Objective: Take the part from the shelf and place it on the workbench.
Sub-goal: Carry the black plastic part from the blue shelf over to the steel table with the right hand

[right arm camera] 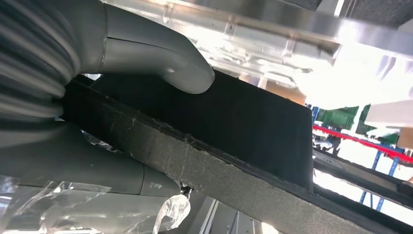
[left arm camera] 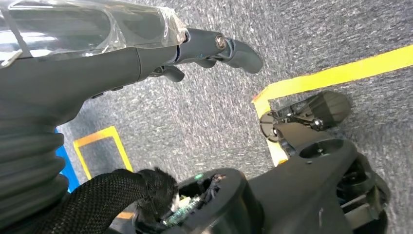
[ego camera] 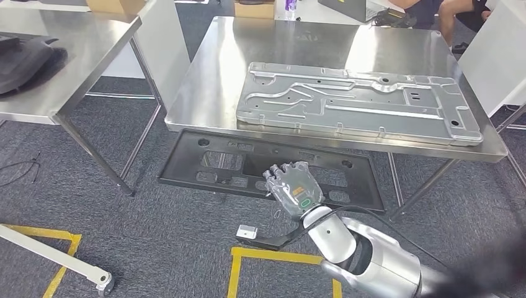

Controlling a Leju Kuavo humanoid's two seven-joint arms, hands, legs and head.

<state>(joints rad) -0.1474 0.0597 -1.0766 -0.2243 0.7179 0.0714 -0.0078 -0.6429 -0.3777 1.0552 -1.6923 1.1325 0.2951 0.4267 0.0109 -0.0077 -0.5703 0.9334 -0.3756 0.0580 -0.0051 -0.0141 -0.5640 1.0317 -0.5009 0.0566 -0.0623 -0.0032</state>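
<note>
The part is a flat black panel (ego camera: 211,164) with several cutouts. It hangs level in front of the steel workbench (ego camera: 298,43), higher than the tabletop, with its far edge just in front of the table's near edge. My right hand (ego camera: 293,188) grips the panel's near edge. In the right wrist view the grey thumb (right arm camera: 156,58) presses one face of the panel (right arm camera: 243,117) and the fingers clamp the other. My left hand (left arm camera: 97,73) hangs over the carpet, its dark fingers (left arm camera: 219,48) stretched out and holding nothing.
A large silver metal plate (ego camera: 356,102) covers most of the workbench's near half. A second steel table (ego camera: 74,56) stands at the left with a black item (ego camera: 28,59) on it. Yellow floor tape (ego camera: 273,256) and a white castered bar (ego camera: 62,264) lie on the carpet. A person (ego camera: 434,12) sits beyond.
</note>
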